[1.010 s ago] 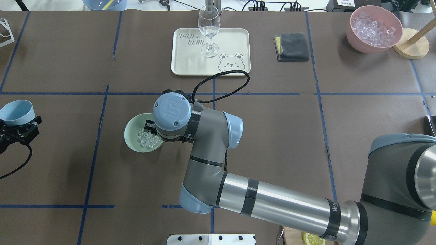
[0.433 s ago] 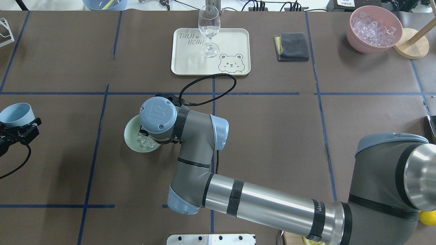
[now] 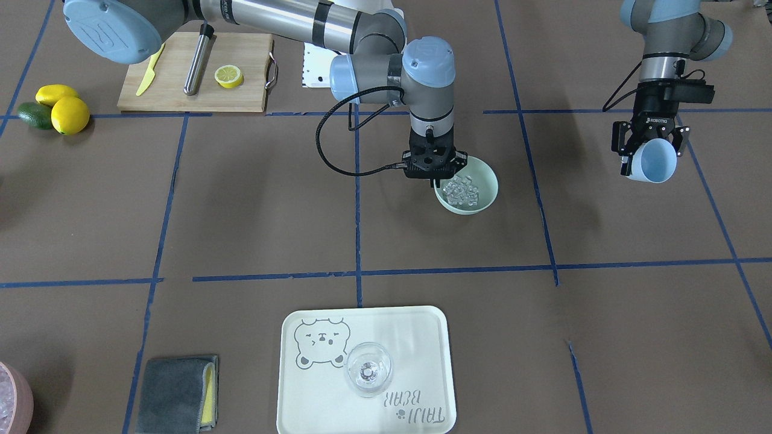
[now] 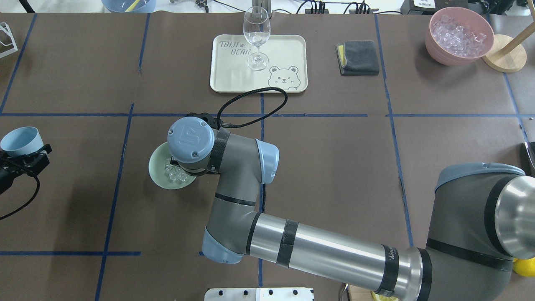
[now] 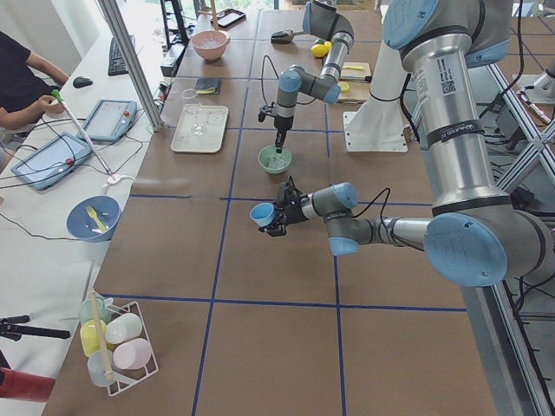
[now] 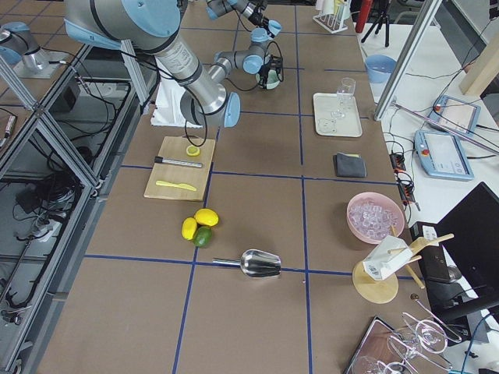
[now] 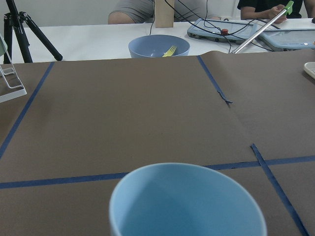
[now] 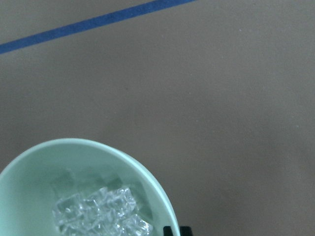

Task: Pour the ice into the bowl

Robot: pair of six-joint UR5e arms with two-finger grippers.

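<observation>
The pale mint-green bowl [image 3: 484, 179] sits on the brown table with a heap of clear ice [image 3: 460, 190] cubes inside. My right gripper [image 3: 435, 179] points straight down at the bowl's rim and is shut on it; one fingertip [image 8: 172, 230] shows just outside the rim. From overhead the right wrist hides part of the bowl [image 4: 158, 174] and the ice [image 4: 175, 176]. The right wrist view looks down on the bowl [image 8: 123, 155] and ice [image 8: 98, 211]. My left gripper [image 3: 651, 150] is far off to the side, shut on a light blue cup [image 3: 654, 161], whose empty inside shows at the bottom of the left wrist view [image 7: 187, 201].
A cream tray [image 4: 234, 75] with a wine glass [image 4: 256, 37] lies at the far middle, a grey cloth [image 4: 357, 57] and a pink bowl of ice [image 4: 459, 35] to its right. A cutting board [image 3: 175, 84] and lemons [image 3: 60, 108] sit near the robot's base.
My right arm has moved left and slightly toward the robot, and the mint bowl with its ice has slid along with the gripper. The left gripper with the cup has barely shifted.
</observation>
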